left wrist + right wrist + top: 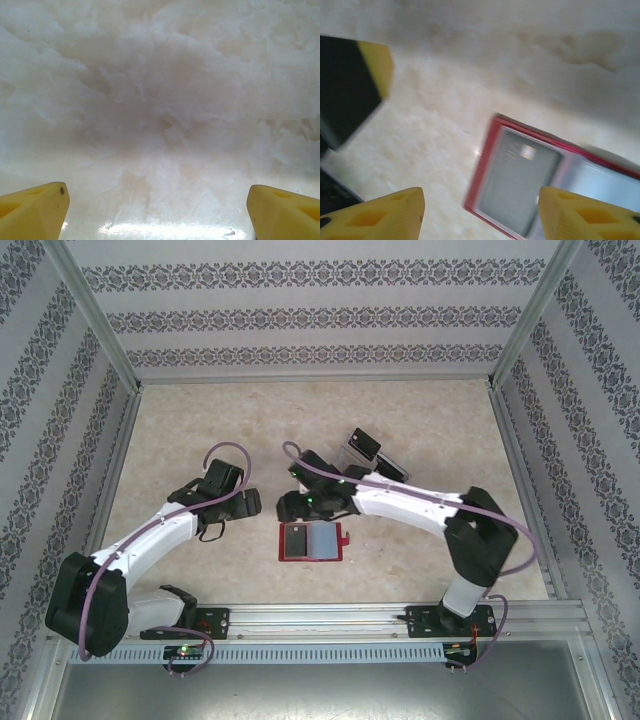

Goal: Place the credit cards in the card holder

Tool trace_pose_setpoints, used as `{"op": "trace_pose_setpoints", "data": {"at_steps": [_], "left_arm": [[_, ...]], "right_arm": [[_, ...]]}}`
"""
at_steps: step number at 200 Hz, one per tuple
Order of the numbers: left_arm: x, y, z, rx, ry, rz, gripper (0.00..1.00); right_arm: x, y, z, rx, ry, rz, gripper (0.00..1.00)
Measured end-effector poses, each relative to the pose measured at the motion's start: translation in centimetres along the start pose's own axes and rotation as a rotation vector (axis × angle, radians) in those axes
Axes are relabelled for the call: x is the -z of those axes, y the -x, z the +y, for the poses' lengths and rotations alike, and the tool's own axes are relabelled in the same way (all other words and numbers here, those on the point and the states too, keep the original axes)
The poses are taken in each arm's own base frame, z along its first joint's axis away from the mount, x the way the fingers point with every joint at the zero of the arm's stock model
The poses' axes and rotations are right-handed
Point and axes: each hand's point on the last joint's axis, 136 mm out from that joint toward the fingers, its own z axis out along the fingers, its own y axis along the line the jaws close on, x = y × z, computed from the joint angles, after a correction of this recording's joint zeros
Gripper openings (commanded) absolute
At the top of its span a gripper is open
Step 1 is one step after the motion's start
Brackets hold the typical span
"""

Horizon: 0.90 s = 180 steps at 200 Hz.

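Observation:
The card holder (312, 542) lies open and flat on the table, a red wallet with greyish pockets. A dark credit card (296, 538) lies on its left half; whether it sits in the pocket I cannot tell. In the right wrist view the card holder (490, 150) is blurred, with the grey card face (520, 182) inside its red rim. My right gripper (288, 506) (480, 212) hovers just above the wallet's upper left corner, open and holding nothing. More black credit cards (362, 447) stand in a clear rack. My left gripper (225, 523) (157, 210) is open over bare table, left of the wallet.
The clear plastic rack (375, 458) stands behind the right arm's wrist. A finger (355, 80) of the left gripper shows at the upper left of the right wrist view, close to my right gripper. Patterned walls and metal rails enclose the table (200, 420).

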Motion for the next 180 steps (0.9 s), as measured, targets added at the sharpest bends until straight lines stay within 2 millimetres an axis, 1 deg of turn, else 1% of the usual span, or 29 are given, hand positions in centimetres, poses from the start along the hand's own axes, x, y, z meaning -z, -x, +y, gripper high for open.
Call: {"op": "trace_pose_setpoints", "data": {"at_steps": [17,37,52,66,103,180], "left_arm": [[-0.3,-0.3,-0.1,-0.005,-0.004,0.017,0.92],[-0.5,-0.5,-0.1,-0.010,-0.006,0.030,0.92],[-0.6,-0.7,-0.2,-0.014,-0.007,0.040,0.92],[-0.8,-0.9,-0.3,-0.015,-0.010,0.049,0.92],[-1.1,-1.2,-0.3,-0.016,-0.009,0.064,0.92],[-1.2,-1.3,-0.2,-0.017,-0.006,0.071,0.92]], "right_arm": [[0.1,-1.7,-2.2,-0.016,-0.047,0.010,0.67],[-0.8,-4.0,-4.9,-0.044,-0.112,0.053,0.67],[-1.2,-5.2,-6.2,-0.056,-0.142,0.081,0.67],[-1.4,-5.4,-6.5,-0.060,-0.148,0.086,0.67],[-1.7,-4.9,-6.1,-0.063,-0.130,0.067,0.66],[-3.9,-5.4,-6.5,-0.080,-0.132,0.104,0.66]]}}
